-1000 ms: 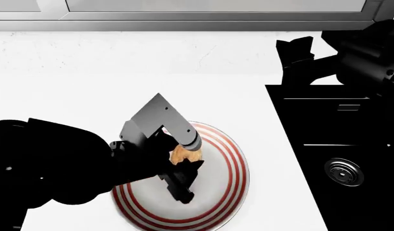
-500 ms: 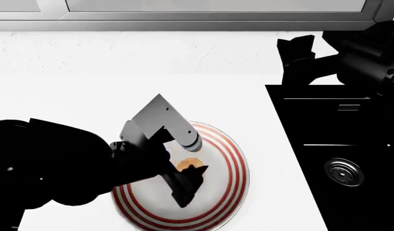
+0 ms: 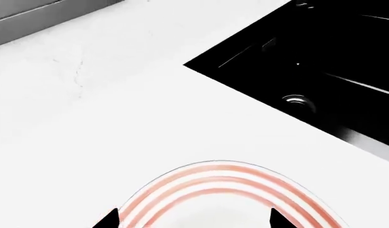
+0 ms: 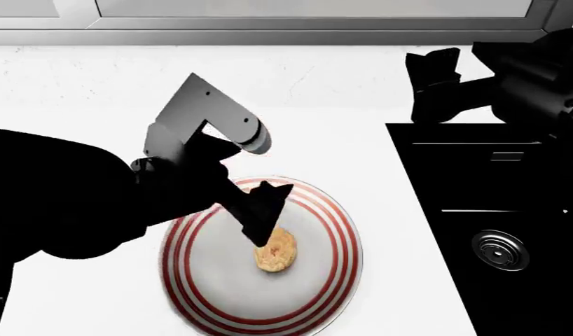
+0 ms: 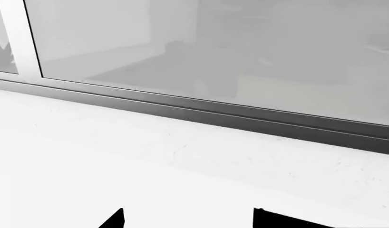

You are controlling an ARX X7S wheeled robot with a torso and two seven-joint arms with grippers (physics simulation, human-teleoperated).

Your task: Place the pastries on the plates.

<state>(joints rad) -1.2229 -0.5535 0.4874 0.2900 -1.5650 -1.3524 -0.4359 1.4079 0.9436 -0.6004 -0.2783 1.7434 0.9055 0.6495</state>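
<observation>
The bun (image 4: 275, 250) lies free on the red-ringed plate (image 4: 197, 287), a little toward the plate's sink side; the plate stands near the front edge of the worktop (image 4: 99, 91), just beside the black sink (image 4: 496, 210). The left gripper (image 4: 260, 210) hangs above the bun with its jaws released and holding nothing, as the left wrist view shows two dark tips (image 3: 109, 219) wide apart over the plate rim (image 3: 220, 173); I judge it is held so because the bun is delivered. Compared with half a second ago, the left arm has risen and drawn back toward the worktop's far edge, so the bun, then half hidden under the fingers, is now in plain sight. The right gripper (image 4: 434, 80) waits high near the window (image 5: 213, 52); its jaws look parted and empty. No doughnut or white plate is in view.
</observation>
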